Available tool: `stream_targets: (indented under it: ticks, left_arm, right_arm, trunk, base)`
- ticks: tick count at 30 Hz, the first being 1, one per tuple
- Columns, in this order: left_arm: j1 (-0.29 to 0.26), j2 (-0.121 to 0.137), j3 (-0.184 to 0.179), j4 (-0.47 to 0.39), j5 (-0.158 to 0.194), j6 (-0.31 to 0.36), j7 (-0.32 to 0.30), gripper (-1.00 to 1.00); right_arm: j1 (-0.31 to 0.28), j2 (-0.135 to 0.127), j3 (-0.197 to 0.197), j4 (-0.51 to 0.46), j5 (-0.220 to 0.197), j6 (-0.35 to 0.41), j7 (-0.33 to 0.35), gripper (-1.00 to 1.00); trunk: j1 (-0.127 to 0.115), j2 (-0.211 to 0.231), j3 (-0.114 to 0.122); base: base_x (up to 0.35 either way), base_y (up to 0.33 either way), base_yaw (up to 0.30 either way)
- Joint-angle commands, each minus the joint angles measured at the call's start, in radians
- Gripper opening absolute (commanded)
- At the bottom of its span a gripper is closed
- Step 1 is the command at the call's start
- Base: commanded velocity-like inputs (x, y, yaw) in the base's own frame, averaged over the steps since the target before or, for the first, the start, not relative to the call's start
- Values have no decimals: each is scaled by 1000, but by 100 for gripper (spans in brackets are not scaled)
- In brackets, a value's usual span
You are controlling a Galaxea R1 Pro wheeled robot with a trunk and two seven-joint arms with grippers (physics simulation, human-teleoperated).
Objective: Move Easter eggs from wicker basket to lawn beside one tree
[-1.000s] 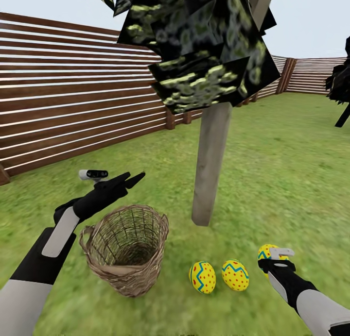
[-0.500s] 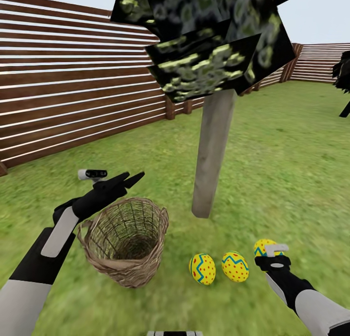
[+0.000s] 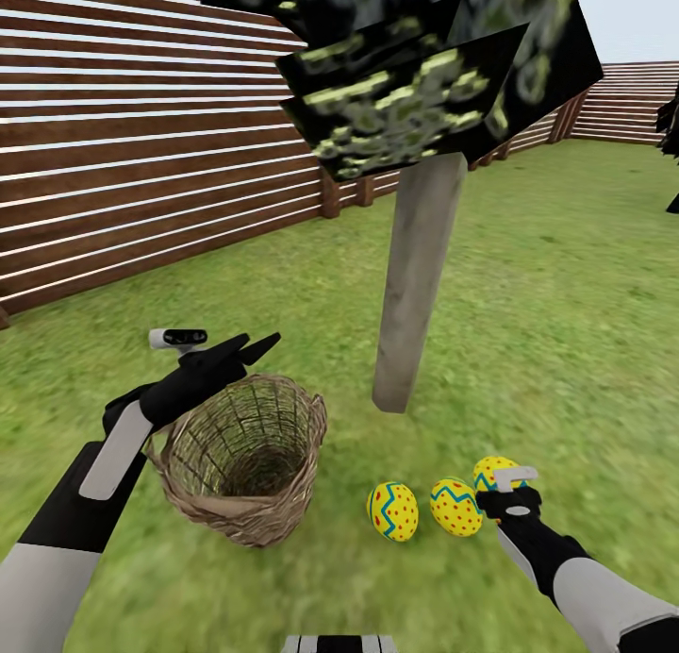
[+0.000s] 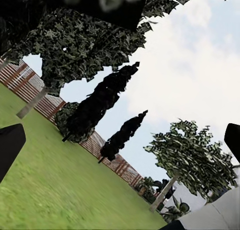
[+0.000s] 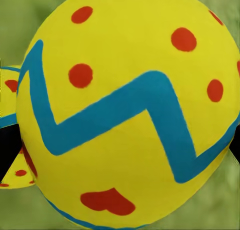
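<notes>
Two of the Easter eggs lie side by side on the lawn, just in front of the tree's pale trunk. The third egg, yellow with a blue zigzag and red dots, is close beside them on the right, and my right gripper is shut on it. I cannot tell whether it touches the grass. To the left the wicker basket stands upright with nothing inside. My left gripper hovers open over the basket's far left rim.
A brown slat fence runs along the left and back. The tree's blocky dark canopy hangs over the trunk. A dark slim tree is at the right edge. Open grass spreads to the right and behind the trunk.
The head view has tilted, shifting the whole scene upward. My right gripper has carried the third egg leftward, closer to the other two. The left arm and basket have kept their places.
</notes>
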Motion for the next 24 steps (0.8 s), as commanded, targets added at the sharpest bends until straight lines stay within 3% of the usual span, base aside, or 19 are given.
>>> stream_targets:
  ticks: [1, 5, 21, 24]
  left_arm:
    - [0, 2, -1, 0, 9, 7, 1, 100]
    - [0, 2, -1, 0, 10, 7, 0, 100]
    - [1, 6, -1, -1, 11, 7, -20, 100]
    - [1, 6, -1, -1, 11, 7, -24, 100]
  right_arm:
    - [0, -1, 8, -2, -10, 2, -2, -100]
    - [0, -4, 7, -7, -9, 0, -3, -100]
    - [-25, -7, 0, 26, -15, -28, -21, -100]
    - [-30, -24, -2, 10, -12, -32, -26, -100]
  trunk:
    - [0, 0, -1]
    - [0, 0, -1]
    - [0, 0, -1]
    - [0, 0, -1]
  base:
    - [111, 0, 0]
    - [205, -42, 0]
    - [3, -1, 0]
    - [0, 0, 0]
